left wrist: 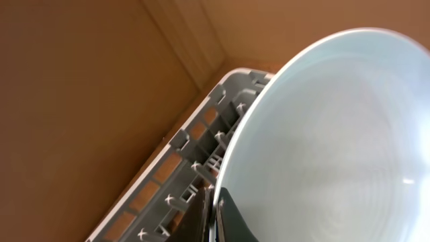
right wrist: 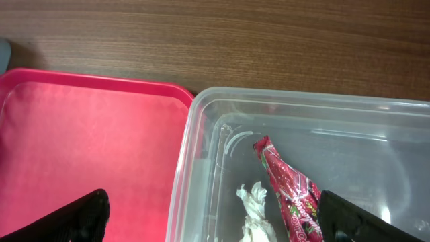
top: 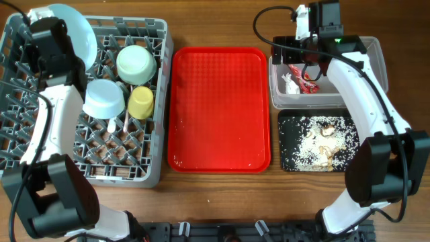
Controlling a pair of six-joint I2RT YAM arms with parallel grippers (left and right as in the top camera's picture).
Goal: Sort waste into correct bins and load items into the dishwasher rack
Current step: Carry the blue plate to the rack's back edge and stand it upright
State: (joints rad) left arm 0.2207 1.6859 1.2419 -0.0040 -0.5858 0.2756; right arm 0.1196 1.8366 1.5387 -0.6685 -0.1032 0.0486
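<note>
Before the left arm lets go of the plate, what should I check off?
1. Left gripper shut on plate rim: ok.
2. Plate seated between dishwasher rack pegs: cannot tell.
3. Right gripper open, empty, above clear tub: ok.
4. Red wrapper and paper scrap inside tub: ok.
5. Crumbs on black tray: ok.
6. Bowls and yellow cup in rack: ok.

The red wrapper (right wrist: 289, 188) and white paper scrap (right wrist: 254, 210) run off the bottom edge.
</note>
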